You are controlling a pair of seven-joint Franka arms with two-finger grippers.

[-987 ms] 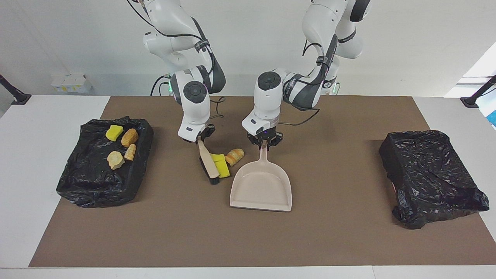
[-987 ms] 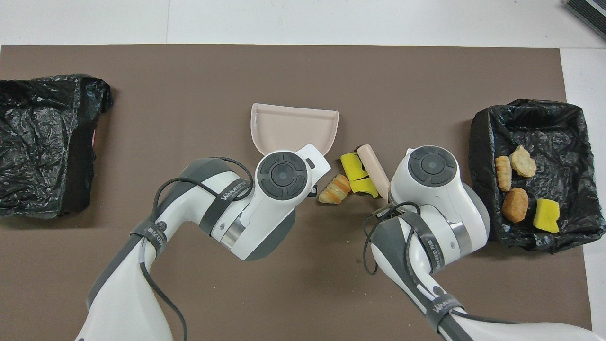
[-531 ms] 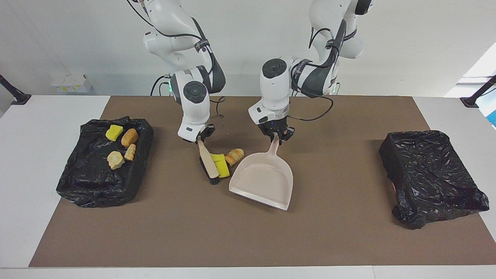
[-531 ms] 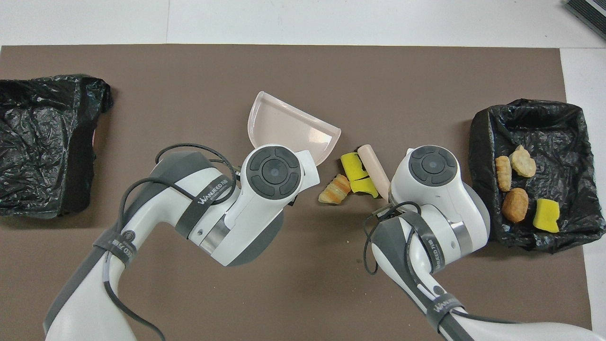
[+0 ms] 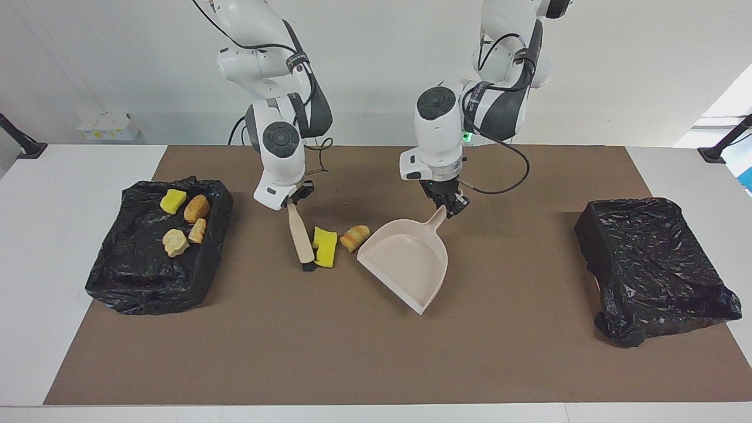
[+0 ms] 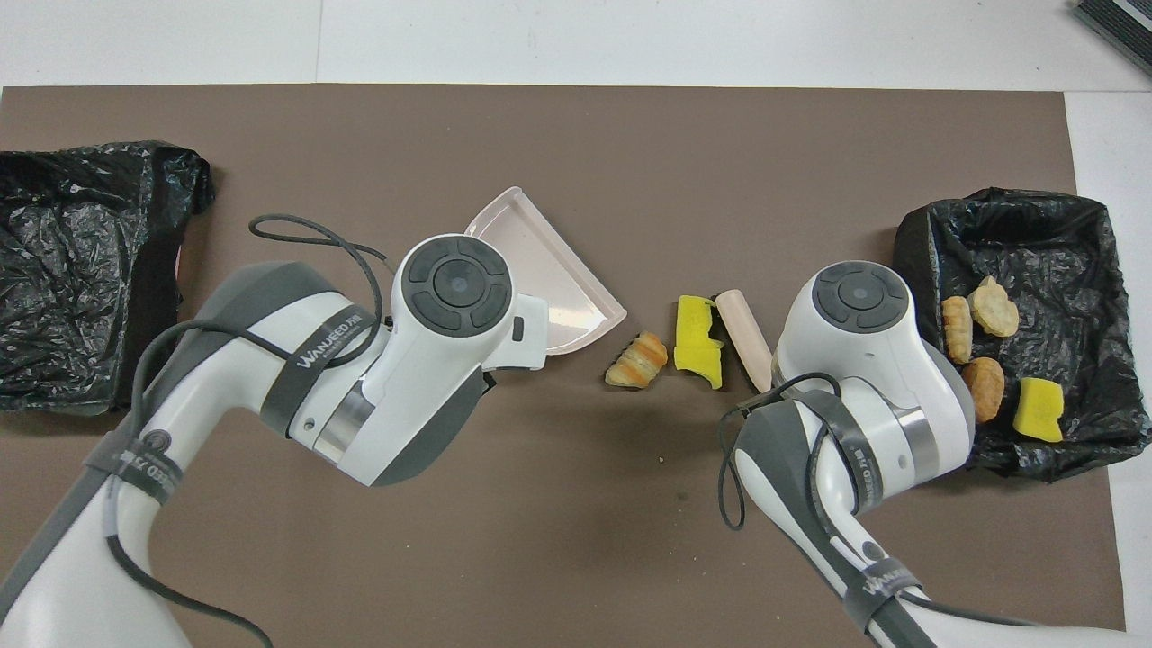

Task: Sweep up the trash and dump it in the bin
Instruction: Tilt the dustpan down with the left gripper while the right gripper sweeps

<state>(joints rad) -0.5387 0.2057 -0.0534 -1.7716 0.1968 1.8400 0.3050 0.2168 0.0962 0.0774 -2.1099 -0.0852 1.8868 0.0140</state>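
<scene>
Mat [image 5: 376, 364]: brown, covering most of the table.
Empty bin [image 5: 652, 267]: black-bagged, at the left arm's end, three o'clock in the facing view.
Filled bin [image 5: 158, 276]: black-bagged, at the right arm's end, nine o'clock; four scraps [image 5: 185, 220] lie in it.
Dustpan [image 5: 405, 261]: beige, mid-mat, tilted, its mouth turned toward the loose scraps.
Left gripper [image 5: 449, 207]: pinching the dustpan's handle end.
Brush [image 5: 299, 238]: pale handle, dark bristles down on the mat, touching the sponge.
Right gripper [image 5: 292, 201]: clamped on the brush's top end.
Yellow sponge [image 5: 325, 247]: on the mat, between brush and bread.
Bread piece [image 5: 355, 237]: on the mat, just beside the dustpan's mouth.
</scene>
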